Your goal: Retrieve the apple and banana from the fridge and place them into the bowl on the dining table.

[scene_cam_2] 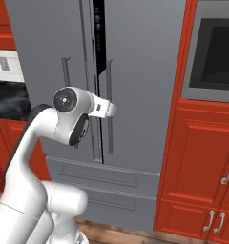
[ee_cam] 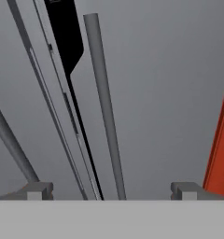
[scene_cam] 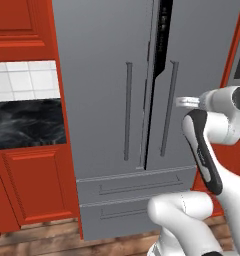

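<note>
The tall grey fridge (scene_cam: 102, 75) (scene_cam_2: 145, 71) (ee_cam: 170, 93) stands right in front of me. A narrow dark strip (scene_cam: 162, 40) shows between its two upper doors, but the right door is shut. My gripper (ee_cam: 111, 191) is open with nothing between its fingertips (ee_cam: 37, 190). It points at the right door's long bar handle (ee_cam: 104, 107) (scene_cam: 168, 107) (scene_cam_2: 109, 105) from a short distance without touching it. The left door's handle (scene_cam: 127, 110) (ee_cam: 11, 140) lies off to the side. The apple and banana are hidden. The bowl and dining table are out of view.
Red cabinets and a black marble wall counter (scene_cam: 24, 122) flank the fridge on the left. A built-in oven (scene_cam_2: 214, 57) above red cabinet doors (scene_cam_2: 202, 157) stands on the right. Two fridge drawers (scene_cam: 137, 187) sit below the doors, over a wooden floor (scene_cam: 42, 237).
</note>
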